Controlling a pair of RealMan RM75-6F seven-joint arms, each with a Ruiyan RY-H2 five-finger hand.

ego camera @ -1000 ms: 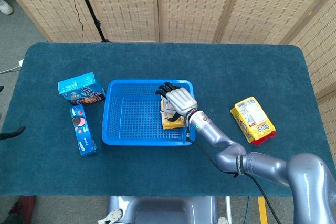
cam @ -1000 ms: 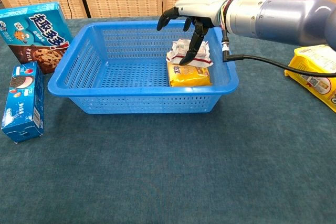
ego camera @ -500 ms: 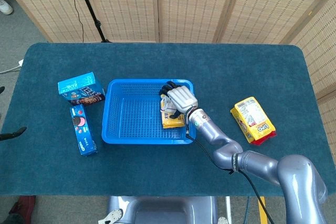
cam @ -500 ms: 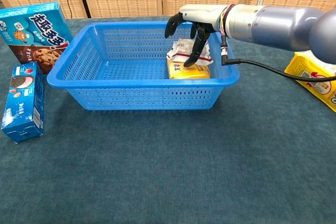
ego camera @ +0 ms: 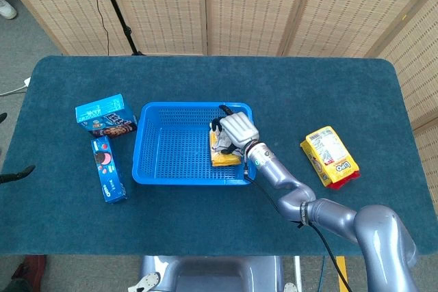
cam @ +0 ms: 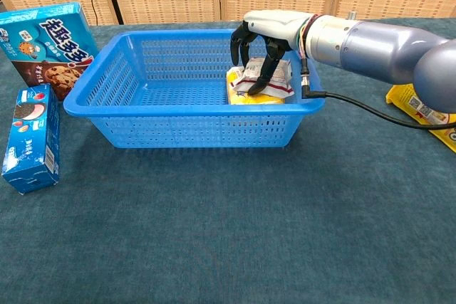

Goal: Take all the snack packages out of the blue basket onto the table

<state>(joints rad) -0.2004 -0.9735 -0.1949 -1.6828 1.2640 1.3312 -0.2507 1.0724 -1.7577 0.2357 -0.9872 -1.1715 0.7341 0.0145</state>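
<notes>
The blue basket stands at the table's middle. At its right end a white and red snack packet lies on a yellow packet. My right hand reaches down into the basket from the right, its dark fingers curled around the white packet and gripping it. The left hand shows only at the left edge of the head view.
A yellow LIPO package lies on the table right of the basket. To the basket's left are a blue cookie box and a blue Oreo box. A black cable trails from the right arm.
The right hand has dropped lower into the basket and its fingers have curled in around the white packet, which shifted a little to the right. The basket slid slightly.
</notes>
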